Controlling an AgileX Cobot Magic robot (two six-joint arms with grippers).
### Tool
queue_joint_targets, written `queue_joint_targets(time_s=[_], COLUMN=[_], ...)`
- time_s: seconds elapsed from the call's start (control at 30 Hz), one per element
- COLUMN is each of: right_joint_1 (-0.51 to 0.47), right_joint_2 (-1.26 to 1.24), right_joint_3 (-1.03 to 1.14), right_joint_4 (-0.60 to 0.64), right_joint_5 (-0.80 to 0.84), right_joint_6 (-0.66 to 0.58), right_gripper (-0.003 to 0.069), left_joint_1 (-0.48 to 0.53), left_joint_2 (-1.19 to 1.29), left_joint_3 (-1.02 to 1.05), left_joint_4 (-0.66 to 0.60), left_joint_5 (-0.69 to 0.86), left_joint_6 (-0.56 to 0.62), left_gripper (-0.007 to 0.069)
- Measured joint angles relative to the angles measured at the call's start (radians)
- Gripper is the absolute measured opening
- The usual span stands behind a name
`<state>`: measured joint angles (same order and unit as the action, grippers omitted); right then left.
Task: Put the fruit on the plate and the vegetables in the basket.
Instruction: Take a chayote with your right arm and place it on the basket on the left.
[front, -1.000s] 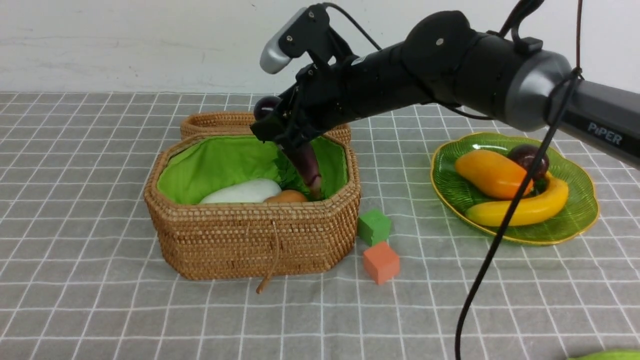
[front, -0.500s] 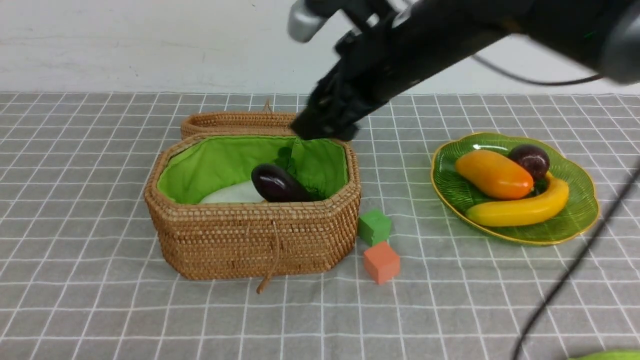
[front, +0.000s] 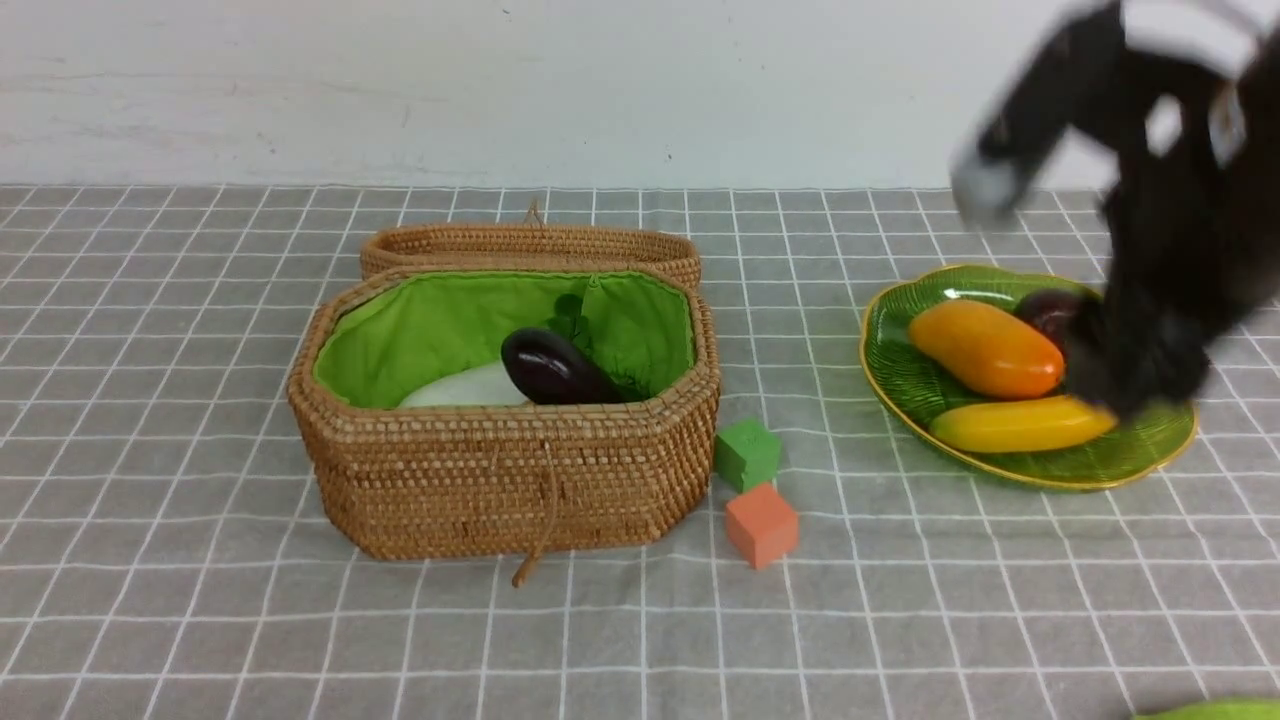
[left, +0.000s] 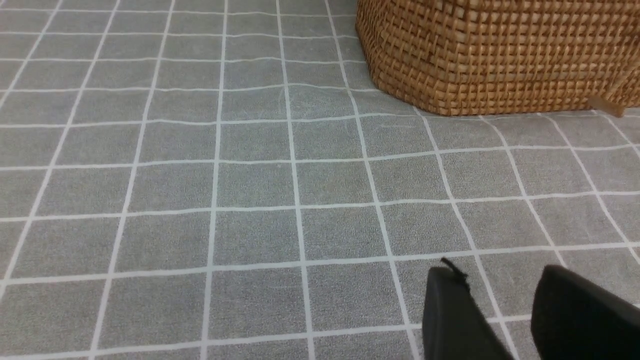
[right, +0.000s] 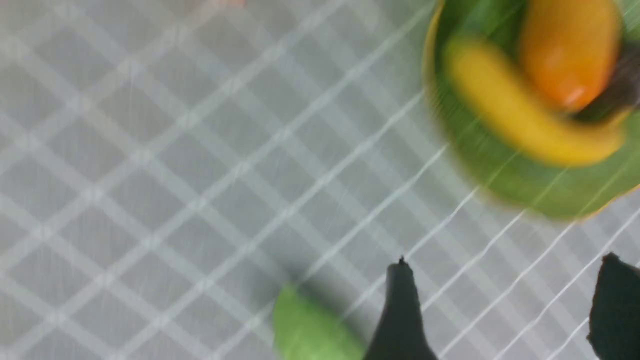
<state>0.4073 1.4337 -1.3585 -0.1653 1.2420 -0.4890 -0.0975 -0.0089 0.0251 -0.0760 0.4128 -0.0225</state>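
**Cucumber last, arm in a blur**

Risk lies with the right gripper (right: 500, 310), jaws spread and empty, moving well above the table: if it came down by the plate (front: 900, 385), a clip could roll the banana (front: 1020, 424) off. The cucumber (right: 310, 330) (only one end visible) lies on the cloth near the plate; its long axis cannot be read. The left gripper (left: 505, 315) is parted, holding nothing.

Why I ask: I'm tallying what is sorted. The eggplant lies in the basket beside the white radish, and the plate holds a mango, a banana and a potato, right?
Not quite. In the front view the plate holds the mango, the banana and a small dark purple fruit, not a potato. The eggplant does lie in the basket beside the radish.
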Motion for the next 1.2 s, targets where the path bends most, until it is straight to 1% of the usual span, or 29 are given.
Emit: queue_joint_targets(time_s=[0.03,0.07,0.1,0.17,0.23,0.27,0.33,0.37,0.47,0.53,0.57,0.6,0.63,0.73,0.77,0.83,0.9,1.03,1.1,1.13,1.17,1.2], right_joint_1=[-0.004,-0.054,-0.054,-0.107,-0.137,-0.144,-0.171,-0.176,-0.224,-0.245,-0.258,-0.259,-0.271,-0.285,-0.287,-0.301,-0.308,-0.317,-0.317,-0.317,-0.317,-0.317], right_joint_2=[-0.005,-0.019,-0.019,-0.022,-0.024,-0.026,-0.027,-0.027,-0.027,-0.027,-0.030,-0.030,-0.031,-0.030,-0.030,-0.012,0.005,0.086,0.140,0.155,0.156,0.157], right_joint_3=[0.015,0.165,0.180,0.339,0.450,0.469,0.563,0.568,0.626,0.634,0.634,0.634,0.636,0.636,0.636,0.636,0.636,0.635,0.636,0.635,0.634,0.632], right_joint_4=[0.000,0.001,0.001,0.006,0.003,0.000,-0.031,-0.033,-0.028,-0.014,-0.008,-0.006,-0.004,-0.007,-0.007,-0.008,-0.011,-0.046,-0.059,-0.059,-0.057,-0.049], right_joint_5=[0.000,-0.018,-0.021,-0.070,-0.119,-0.129,-0.180,-0.183,-0.258,-0.306,-0.336,-0.336,-0.371,-0.404,-0.407,-0.437,-0.448,-0.479,-0.477,-0.472,-0.471,-0.465], right_joint_6=[-0.004,-0.037,-0.037,-0.060,-0.105,-0.118,-0.194,-0.198,-0.233,-0.242,-0.250,-0.252,-0.265,-0.271,-0.271,-0.272,-0.272,-0.275,-0.275,-0.275,-0.275,-0.275], right_gripper=[0.0483,0.0482,0.0482,0.0476,0.0468,0.0466,0.0454,0.0453,0.0455,0.0470,0.0490,0.0494,0.0537,0.0608,0.0613,0.0649,0.0653,0.0627,0.0566,0.0507,0.0507,0.0433], left_joint_1=[0.000,0.000,0.000,0.000,0.000,0.000,0.000,0.000,0.000,0.000,0.000,0.000,0.000,0.000,0.000,0.000,0.000,0.000,0.000,0.000,0.000,0.000], left_joint_2=[0.000,0.000,0.000,0.000,0.000,0.000,0.000,0.000,0.000,0.000,0.000,0.000,0.000,0.000,0.000,0.000,0.000,0.000,0.000,0.000,0.000,0.000], left_joint_3=[0.000,0.000,0.000,0.000,0.000,0.000,0.000,0.000,0.000,0.000,0.000,0.000,0.000,0.000,0.000,0.000,0.000,0.000,0.000,0.000,0.000,0.000], left_joint_4=[0.000,0.000,0.000,0.000,0.000,0.000,0.000,0.000,0.000,0.000,0.000,0.000,0.000,0.000,0.000,0.000,0.000,0.000,0.000,0.000,0.000,0.000], left_joint_5=[0.000,0.000,0.000,0.000,0.000,0.000,0.000,0.000,0.000,0.000,0.000,0.000,0.000,0.000,0.000,0.000,0.000,0.000,0.000,0.000,0.000,0.000], left_joint_6=[0.000,0.000,0.000,0.000,0.000,0.000,0.000,0.000,0.000,0.000,0.000,0.000,0.000,0.000,0.000,0.000,0.000,0.000,0.000,0.000,0.000,0.000], left_gripper=[0.0239,0.0239,0.0239,0.0239,0.0239,0.0239,0.0239,0.0239,0.0239,0.0239,0.0239,0.0239,0.0239,0.0239,0.0239,0.0239,0.0239,0.0239,0.0239,0.0239,0.0239,0.0239])
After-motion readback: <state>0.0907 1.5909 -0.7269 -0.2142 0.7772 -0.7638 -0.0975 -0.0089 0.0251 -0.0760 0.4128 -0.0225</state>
